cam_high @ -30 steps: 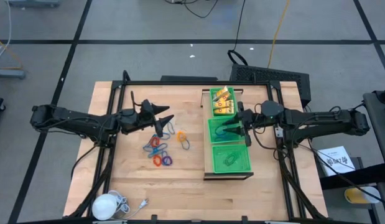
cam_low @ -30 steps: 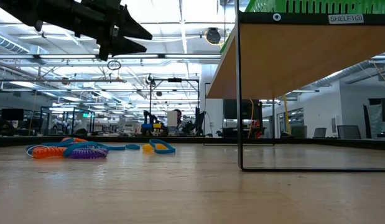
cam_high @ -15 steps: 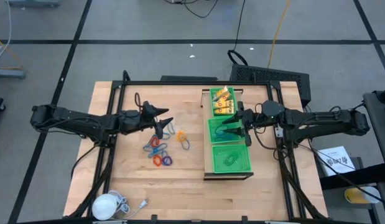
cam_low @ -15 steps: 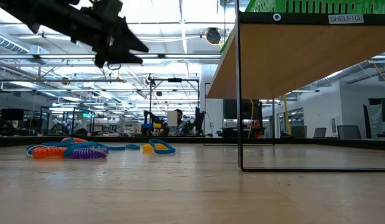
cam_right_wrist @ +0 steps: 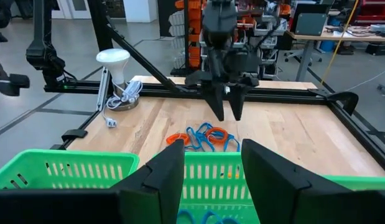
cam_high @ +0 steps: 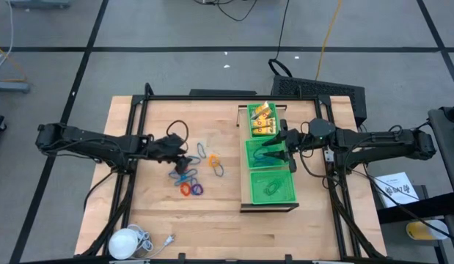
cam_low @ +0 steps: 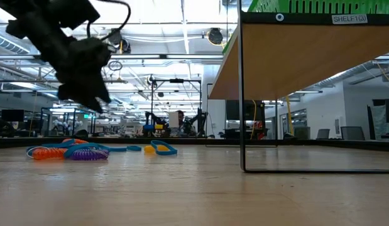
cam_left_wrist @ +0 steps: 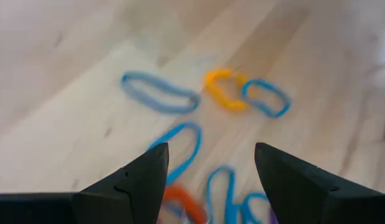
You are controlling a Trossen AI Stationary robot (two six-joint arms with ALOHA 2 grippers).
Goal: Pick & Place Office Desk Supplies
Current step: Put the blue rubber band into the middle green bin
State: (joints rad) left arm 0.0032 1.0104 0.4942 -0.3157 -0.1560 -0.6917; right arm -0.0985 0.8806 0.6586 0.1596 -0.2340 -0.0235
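Blue ring (cam_left_wrist: 160,99) thin, floppy, light: you pinch one strand. Left gripper (cam_left_wrist: 208,180) spread, empty, above pile. Right gripper (cam_right_wrist: 211,177) parted, empty, over tray (cam_right_wrist: 68,171), 3 o'clock.

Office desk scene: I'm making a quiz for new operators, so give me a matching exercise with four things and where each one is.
Things:
1. yellow packets
2. white round object with a cord
3. left gripper
4. right gripper

Places:
A. over the middle compartment of the green mesh tray
B. above the coloured rings on the bare wood
C. the tray's far compartment
D. near-left corner of the table

Pairs: 1-C, 2-D, 3-B, 4-A
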